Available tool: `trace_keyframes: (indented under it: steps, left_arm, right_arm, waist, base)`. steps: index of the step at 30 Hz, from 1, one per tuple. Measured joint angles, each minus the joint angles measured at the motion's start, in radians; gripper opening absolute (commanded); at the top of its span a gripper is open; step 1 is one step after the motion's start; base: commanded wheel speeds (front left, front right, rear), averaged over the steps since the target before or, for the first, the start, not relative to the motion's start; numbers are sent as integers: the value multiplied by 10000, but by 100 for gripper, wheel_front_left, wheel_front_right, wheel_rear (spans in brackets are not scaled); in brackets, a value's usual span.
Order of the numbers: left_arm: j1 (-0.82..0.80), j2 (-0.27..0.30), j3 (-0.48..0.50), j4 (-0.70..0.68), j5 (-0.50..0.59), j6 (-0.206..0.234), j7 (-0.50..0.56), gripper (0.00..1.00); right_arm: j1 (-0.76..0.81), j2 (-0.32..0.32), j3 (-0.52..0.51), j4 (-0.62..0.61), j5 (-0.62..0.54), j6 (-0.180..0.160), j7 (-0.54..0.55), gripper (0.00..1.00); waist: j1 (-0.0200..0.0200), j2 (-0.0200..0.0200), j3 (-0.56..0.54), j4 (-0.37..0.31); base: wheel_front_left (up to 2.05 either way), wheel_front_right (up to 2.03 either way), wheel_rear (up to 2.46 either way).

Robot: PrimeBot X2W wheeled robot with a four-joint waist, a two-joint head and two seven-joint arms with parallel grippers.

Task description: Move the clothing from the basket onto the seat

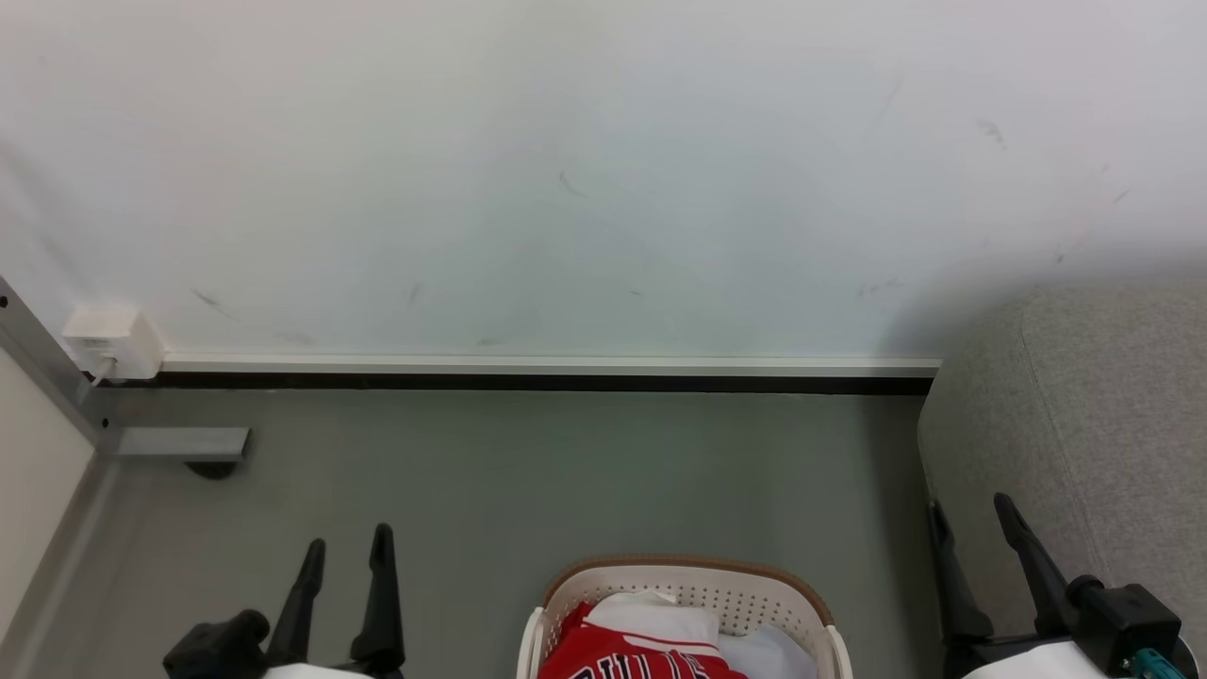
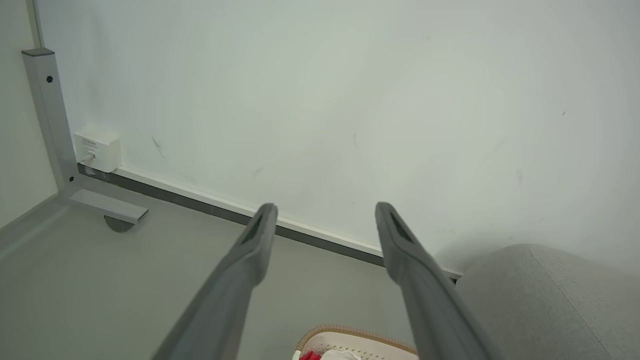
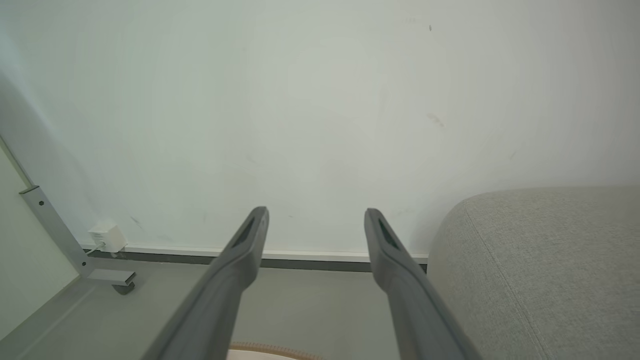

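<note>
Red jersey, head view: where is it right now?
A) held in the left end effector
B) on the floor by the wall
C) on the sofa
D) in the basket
D: the red jersey sits inside the basket, apart from the sofa; the left end effector and right end effector are open and hold nothing.

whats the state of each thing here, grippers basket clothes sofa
left gripper: open, holding nothing
right gripper: open, holding nothing
basket: upright on the floor, loaded
red jersey: crumpled inside the basket
white cloth: in the basket beside the red jersey
sofa: to the basket's right, red jersey not yet on it
</note>
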Motion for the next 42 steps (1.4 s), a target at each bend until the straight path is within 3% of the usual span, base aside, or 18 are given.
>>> trace_keyframes:
  steps: [28, 42]
  left_arm:
    - [158, 21, -165, -54, 1939, 58, -554, 100]
    - [187, 25, -150, -46, 1967, 86, -566, 100]
  right_arm:
    - [45, -27, -88, 525, -1104, 0, -508, 100]
    - [78, -36, -219, 746, -909, 0, -533, 100]
  waist:
    - [0, 0, -29, 160]
    - [0, 0, -3, 127]
  base:
    - [0, 0, 0]
    - [0, 0, 0]
